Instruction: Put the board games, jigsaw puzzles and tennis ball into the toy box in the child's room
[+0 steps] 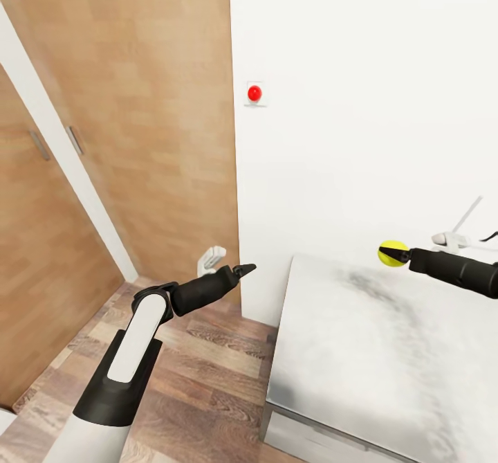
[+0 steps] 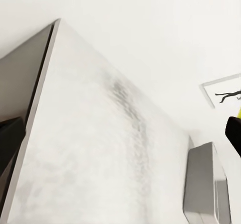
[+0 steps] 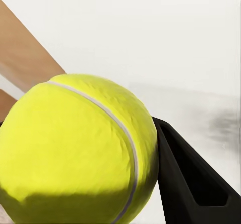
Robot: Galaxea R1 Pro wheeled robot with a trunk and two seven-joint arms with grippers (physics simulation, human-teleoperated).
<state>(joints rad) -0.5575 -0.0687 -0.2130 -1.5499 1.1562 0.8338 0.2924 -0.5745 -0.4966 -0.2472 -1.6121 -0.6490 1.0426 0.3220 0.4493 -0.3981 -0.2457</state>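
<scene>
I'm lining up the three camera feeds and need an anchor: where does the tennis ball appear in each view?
Head view: tennis ball at the right, held at the tip of the right gripper above the table.
Left wrist view: a yellow-green sliver at the edge, probably the ball.
Right wrist view: ball close up, against a finger.
Shared landmark: the table's mottled grey top.

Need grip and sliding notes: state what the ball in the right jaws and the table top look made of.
Small yellow-green tennis ball: apparently matte felt over rubber, judging by its fuzzy surface and pale curved seam. Long light grey table top: looks like smooth polished stone or laminate, with cloudy dark mottling; which one is unclear.
</scene>
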